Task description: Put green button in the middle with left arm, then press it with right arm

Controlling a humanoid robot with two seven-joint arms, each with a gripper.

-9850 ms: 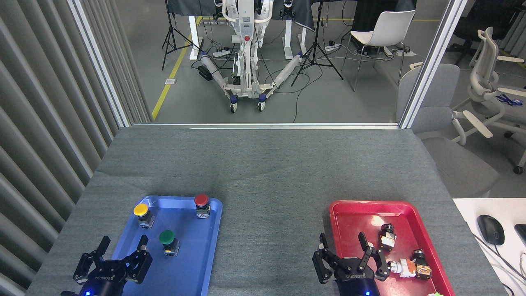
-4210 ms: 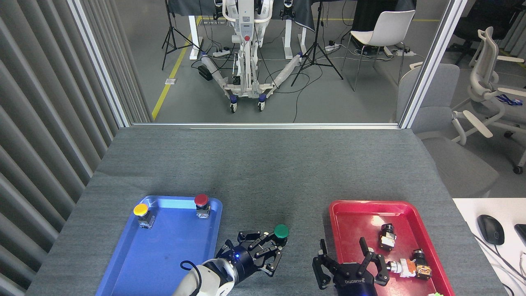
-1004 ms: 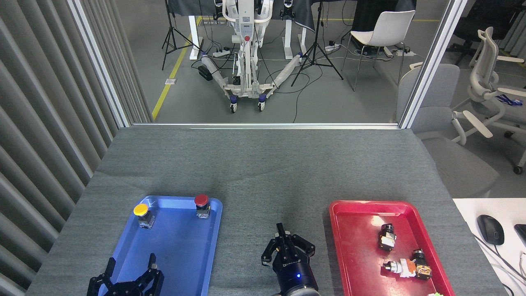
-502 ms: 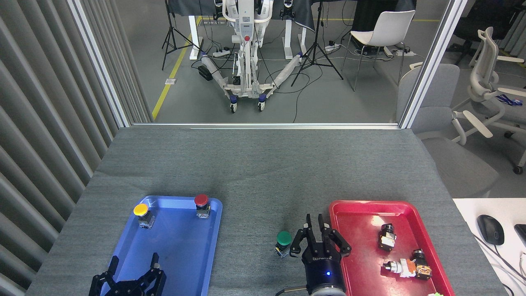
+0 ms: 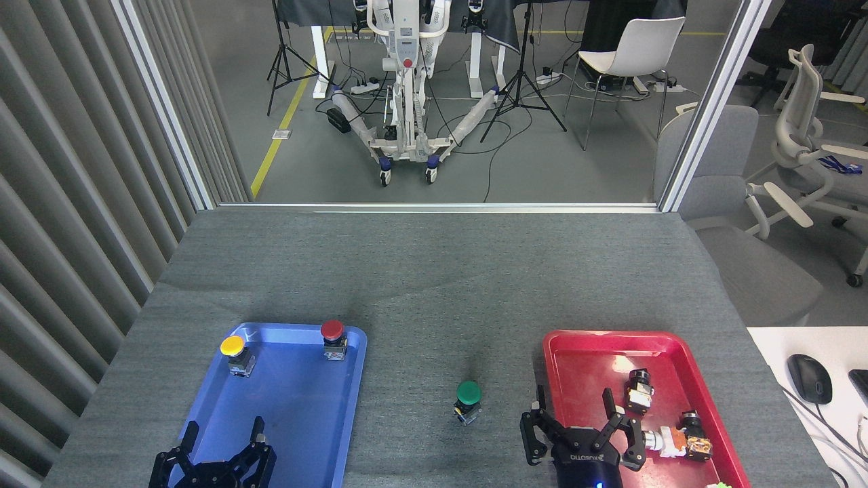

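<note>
Grey felt tabletop (image 5: 434, 285) stretches ahead of you, and the green button (image 5: 468, 398) stands upright on bare cloth, up and to the left of your right gripper (image 5: 578, 420), clear of it. That claw's fingers spread wide over the red tray (image 5: 583, 342); your left gripper (image 5: 221, 442) gapes empty over the blue tray (image 5: 298, 379)

Counter (image 5: 420, 271): covered in grey felt-like cloth. Directly on it: a blue tray (image 5: 298, 434) near left, a red tray (image 5: 583, 359) near right, and the green button (image 5: 468, 401) standing upright on bare cloth between them, touching neither.
</note>
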